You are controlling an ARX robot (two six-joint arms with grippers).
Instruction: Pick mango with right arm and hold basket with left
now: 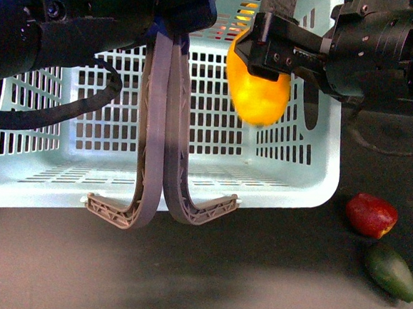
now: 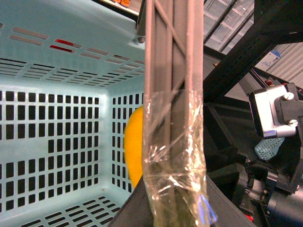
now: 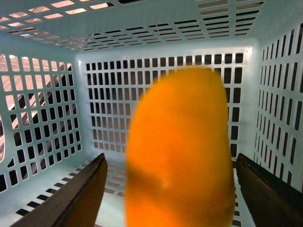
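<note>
Mango (image 1: 258, 94) is hanging clamped in right gripper (image 1: 263, 53), inside basket (image 1: 310, 198) near its right wall | left gripper (image 1: 178, 20) is pinching both handles (image 1: 159, 122) together | step: pick apparently done | next: probably lowering gently, then releasing

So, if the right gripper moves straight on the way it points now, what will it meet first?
Carrying the mango, the right gripper would probably meet the basket's slotted inner wall first, near the floor; depth is unclear.

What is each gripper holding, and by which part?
Right gripper holds the glossy yellow-orange oval mango by its upper end; left gripper clasps the grey-brown ribbed handles of the mint-blue plastic basket.
</note>
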